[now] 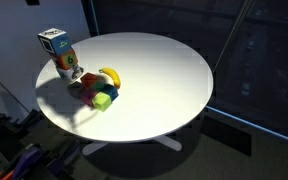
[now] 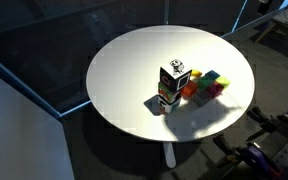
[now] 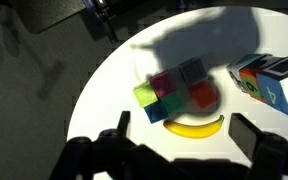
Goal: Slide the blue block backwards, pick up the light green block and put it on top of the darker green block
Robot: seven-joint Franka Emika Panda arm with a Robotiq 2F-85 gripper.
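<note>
In the wrist view a tight cluster of small cubes sits on the white round table (image 3: 104,95). The light green block (image 3: 144,94) is at the cluster's left. The darker green block (image 3: 175,103) is in the middle. The blue block (image 3: 154,113) touches both on the near side. My gripper (image 3: 184,128) is open and empty, hovering above the table with its fingers either side of a yellow banana (image 3: 194,127). The light green block also shows in an exterior view (image 1: 103,101). The gripper is seen at the top right of the second exterior view.
A magenta cube (image 3: 165,83), a red cube (image 3: 202,96) and a greyish block (image 3: 192,70) are in the same cluster. A tower of printed cubes (image 3: 269,85) stands beside it and shows in both exterior views (image 1: 56,50) (image 2: 173,82). The table edge runs close to the cluster (image 1: 54,115).
</note>
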